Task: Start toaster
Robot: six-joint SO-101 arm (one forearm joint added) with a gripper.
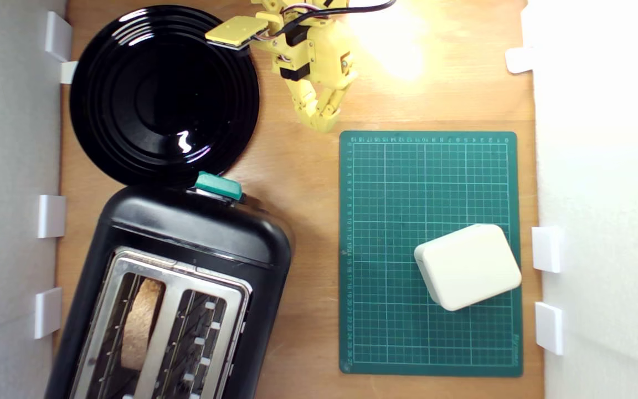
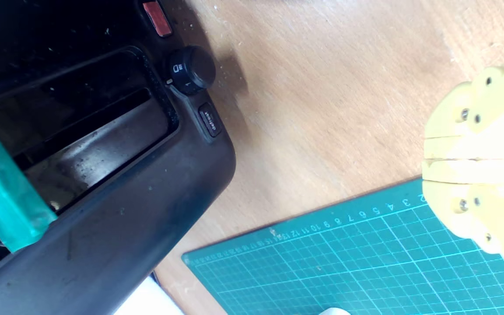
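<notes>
The glossy black toaster (image 1: 186,266) lies at the lower left of the exterior view, its silver top plate (image 1: 169,288) facing the camera. A slice of bread (image 1: 140,321) stands in one slot. Its teal lever (image 1: 218,185) sticks out at the end nearest the plate. My yellow gripper (image 1: 323,123) hangs shut and holding nothing above the bare wood, well to the exterior view's right of the lever. The wrist view shows the lever (image 2: 2,192), the toaster's end face (image 2: 116,205), a black dial (image 2: 190,70), and my gripper (image 2: 429,158) with both fingers pressed together.
A round black plate (image 1: 164,94) lies at the upper left of the exterior view, touching the toaster's end. A green cutting mat (image 1: 385,221) covers the right, with a cream rounded box (image 1: 467,266) on it. White brackets (image 1: 52,216) line the table's sides.
</notes>
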